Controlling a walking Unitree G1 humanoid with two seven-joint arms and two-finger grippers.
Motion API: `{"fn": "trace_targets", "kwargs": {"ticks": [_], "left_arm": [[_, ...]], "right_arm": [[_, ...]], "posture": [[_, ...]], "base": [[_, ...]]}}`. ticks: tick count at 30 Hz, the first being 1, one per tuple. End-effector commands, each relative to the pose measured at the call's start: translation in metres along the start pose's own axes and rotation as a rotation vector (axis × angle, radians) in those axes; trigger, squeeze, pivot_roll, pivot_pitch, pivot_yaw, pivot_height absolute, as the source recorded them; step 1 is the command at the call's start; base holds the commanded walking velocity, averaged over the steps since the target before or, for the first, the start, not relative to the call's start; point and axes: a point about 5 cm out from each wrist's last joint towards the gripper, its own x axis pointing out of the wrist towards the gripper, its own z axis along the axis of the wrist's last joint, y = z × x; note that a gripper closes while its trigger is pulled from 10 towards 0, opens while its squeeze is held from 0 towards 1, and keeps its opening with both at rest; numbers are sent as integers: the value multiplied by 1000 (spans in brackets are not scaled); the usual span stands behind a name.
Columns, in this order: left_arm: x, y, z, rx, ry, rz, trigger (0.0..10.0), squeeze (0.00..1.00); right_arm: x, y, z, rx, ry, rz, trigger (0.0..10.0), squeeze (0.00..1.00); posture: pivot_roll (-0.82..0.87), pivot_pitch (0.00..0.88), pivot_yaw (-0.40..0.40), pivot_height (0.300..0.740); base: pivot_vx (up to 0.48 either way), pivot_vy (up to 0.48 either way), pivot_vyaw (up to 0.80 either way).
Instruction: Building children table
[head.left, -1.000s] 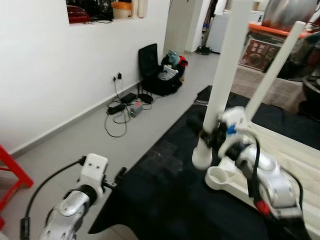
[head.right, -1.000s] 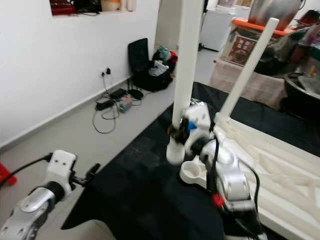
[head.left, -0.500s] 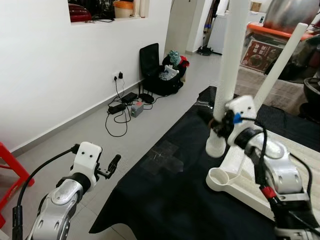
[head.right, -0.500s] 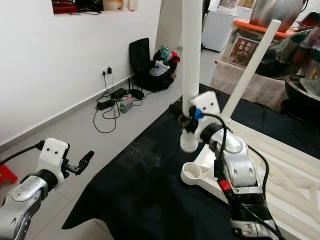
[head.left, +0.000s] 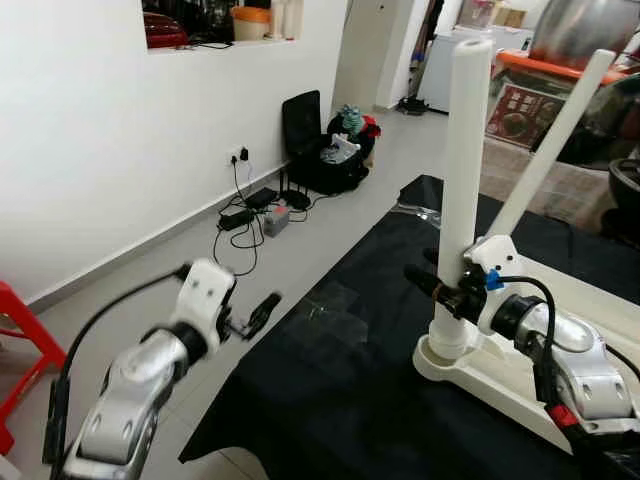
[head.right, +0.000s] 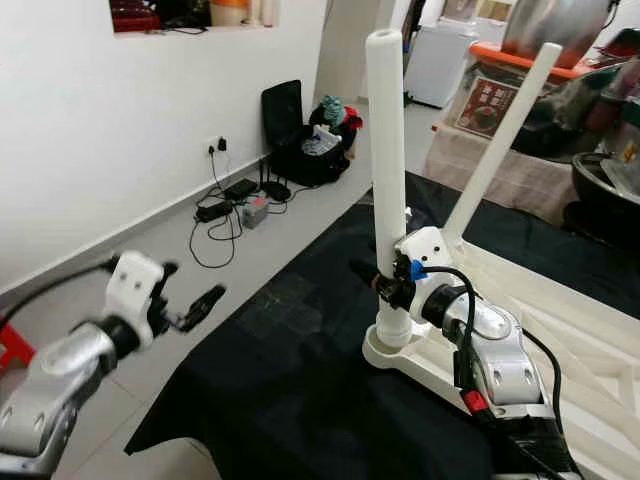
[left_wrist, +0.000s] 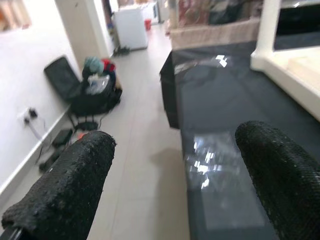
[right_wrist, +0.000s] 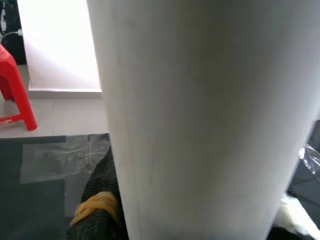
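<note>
STEP: I seat white leg in corner socket of upturned table top on the black mat | RIGHT: right gripper fingers clamped low on leg | LEFT: left gripper fingers apart, idle | METHOD: I keep leg plumb, press straight down, no twisting off-axis

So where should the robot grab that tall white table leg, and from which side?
Low on the leg, just above the round socket it stands in, coming from the side. The leg is a smooth upright tube, so a sideways pinch fits round it, and a low hold likely steadies it best. The right claw grips it about there already.
</note>
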Motion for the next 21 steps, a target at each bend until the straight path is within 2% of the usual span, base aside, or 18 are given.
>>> {"fn": "trace_targets", "kwargs": {"ticks": [1,3,4,6,7,9,10,11,12,14,16,17,18,20,21], "left_arm": [[0,-4,-2,-3,8,-33,10000,0],[3,-3,5,14,-19,-46,10000,0],[7,-2,13,29,-45,-55,10000,0],[22,-2,42,98,-126,-117,10000,0],[22,-2,42,98,-126,-117,10000,0],[42,-2,85,111,-219,-169,10000,0],[42,-2,85,111,-219,-169,10000,0],[52,-6,111,96,-280,-212,10000,0],[52,-6,111,96,-280,-212,10000,0],[64,-20,164,61,-400,-305,10000,0],[68,-31,208,19,-501,-356,10000,0],[68,-33,220,10,-531,-365,10000,0],[68,-33,220,10,-531,-365,10000,0],[69,-36,257,-15,-631,-371,10000,0],[69,-36,257,-15,-631,-371,10000,0]], "right_arm": [[-3,-1,-4,3,12,-13,10000,0],[-6,0,-5,10,14,-9,10000,0],[-8,1,-7,18,19,-2,10000,0],[-10,6,-14,30,35,19,10000,0],[-10,6,-14,30,35,19,10000,0],[-8,12,-18,34,44,46,10000,0],[-8,12,-18,34,44,46,10000,0],[-6,15,-17,38,38,59,10000,0],[-6,15,-17,38,38,59,10000,0],[-3,19,-14,45,25,71,10000,0],[-5,22,-14,58,22,75,10000,0],[-6,23,-14,64,24,77,10000,0],[-6,23,-14,64,24,77,10000,0],[-9,23,-18,73,36,73,10000,0],[-9,23,-18,73,36,73,10000,0]], "posture": [[137,0,-100,740],[135,0,-101,740],[141,0,-111,740],[150,0,-117,740],[150,0,-117,740],[150,0,-103,740],[150,0,-103,740],[147,0,-94,740],[147,0,-94,740],[147,0,-84,740],[149,0,-83,740],[149,0,-84,740],[149,0,-84,740],[145,0,-85,740],[145,0,-85,740]], "base": [[0,0,0],[0,0,0],[0,0,0],[0,0,0],[0,0,0],[0,0,0],[0,0,0],[0,0,0],[0,0,0],[0,0,0],[0,0,0],[0,0,0],[0,0,0],[0,0,0],[0,0,0]]}}
